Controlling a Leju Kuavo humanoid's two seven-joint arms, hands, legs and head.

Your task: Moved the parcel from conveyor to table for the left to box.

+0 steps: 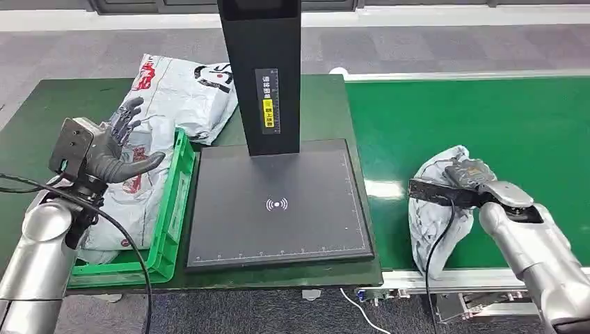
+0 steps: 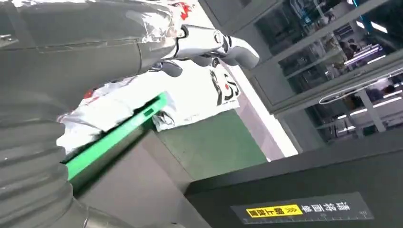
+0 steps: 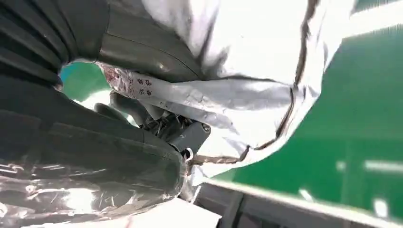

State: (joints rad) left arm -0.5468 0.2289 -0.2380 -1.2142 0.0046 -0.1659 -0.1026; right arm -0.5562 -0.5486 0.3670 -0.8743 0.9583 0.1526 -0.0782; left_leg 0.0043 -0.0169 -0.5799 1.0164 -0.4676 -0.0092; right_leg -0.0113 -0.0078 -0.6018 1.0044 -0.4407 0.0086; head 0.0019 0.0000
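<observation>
Crinkled glossy plastic parcel (image 1: pixel 437 209); matt green conveyor belt (image 1: pixel 501 132); smooth green plastic crate (image 1: pixel 170 209); matt black scanner plate (image 1: pixel 278 202); silver metal arms

A crate (image 1: pixel 177 209) sits left of the scanner pad (image 1: pixel 278 202), the conveyor (image 1: pixel 487 125) right, parcel (image 1: pixel 435 209) on it.

Wireless-signal symbol on the black scanner pad (image 1: pixel 278 205); yellow label, unreadable characters, on its post (image 1: pixel 268 76).

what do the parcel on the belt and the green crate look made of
Parcel held by the right robot hand: thin grey-white plastic film, likely a poly mailer; it crinkles and shines. Green crate: looks like rigid moulded plastic, with a smooth uniform rim.
</observation>
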